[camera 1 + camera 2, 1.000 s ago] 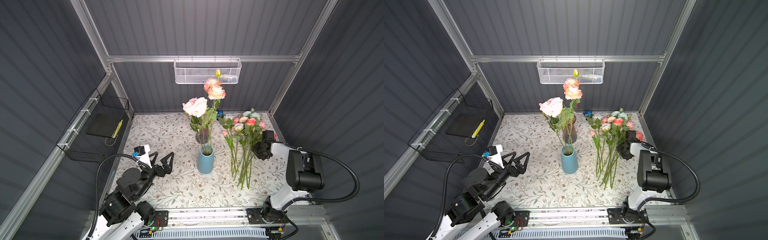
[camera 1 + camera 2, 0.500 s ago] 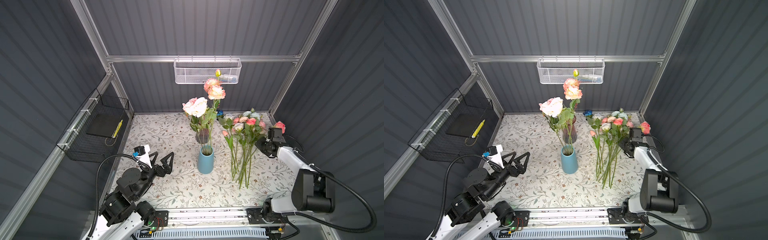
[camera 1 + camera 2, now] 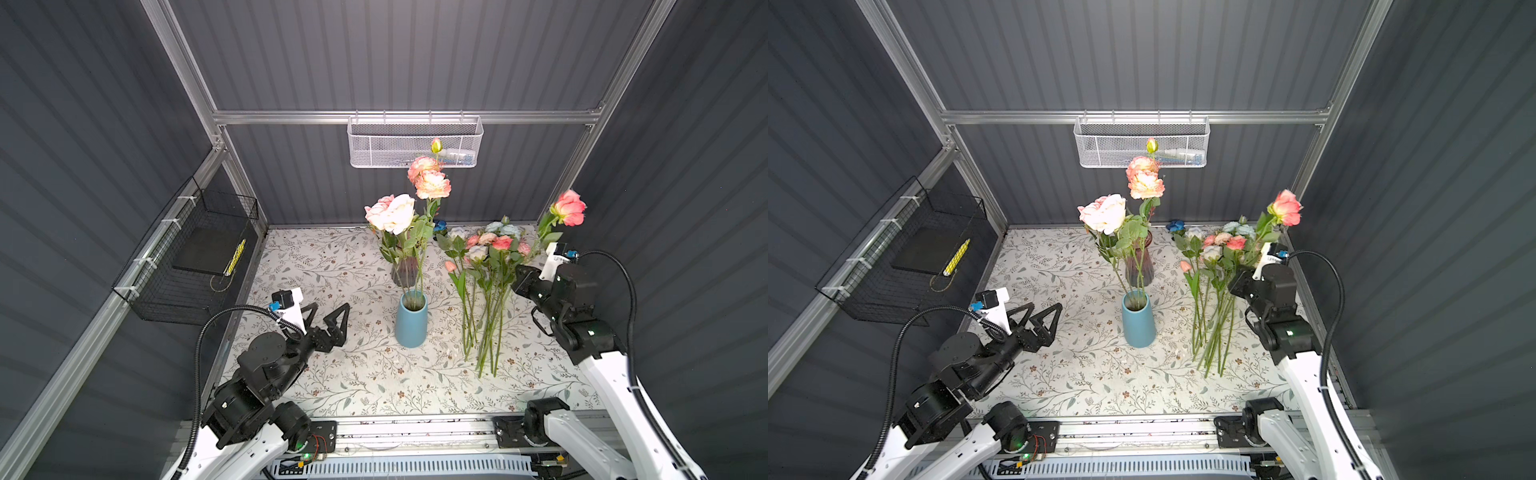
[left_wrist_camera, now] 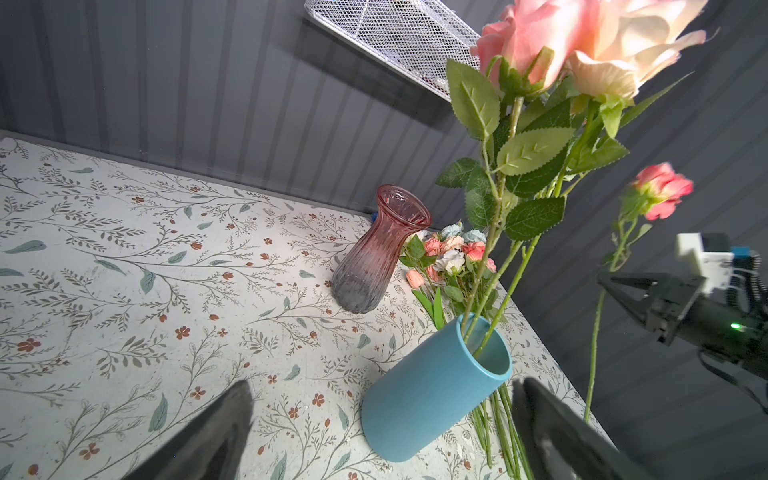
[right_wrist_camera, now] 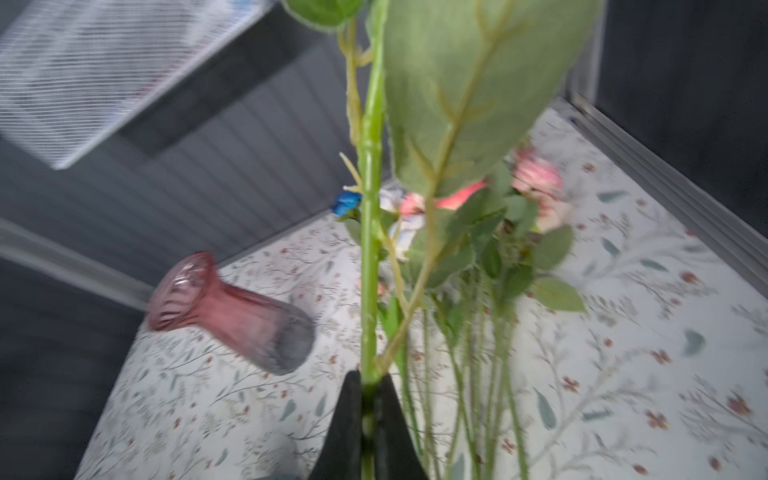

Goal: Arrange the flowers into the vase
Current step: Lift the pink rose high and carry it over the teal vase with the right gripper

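Right wrist view has the right gripper pinched together on the green stem of a rose, with a broad blurred leaf just above the black fingertips. In both top views that rose stands nearly upright near the right wall. Its pink head is high above the gripper, and the left wrist view shows its lower stem hanging below the grip. The other loose flowers lie in a bunch on the table to the right of the blue vase. Their heads point toward the back wall and their stem ends toward the front, and a deep blue head sits at the bunch's back left edge. The blue vase stands upright near the table's middle with a few long stems in it. They carry a cream-pink bloom, a pair of peach blooms and a small bud topmost. Just behind it a pink vase stands upright. The left gripper hovers over the table left of the blue vase, jaws spread wide, gripping nothing.
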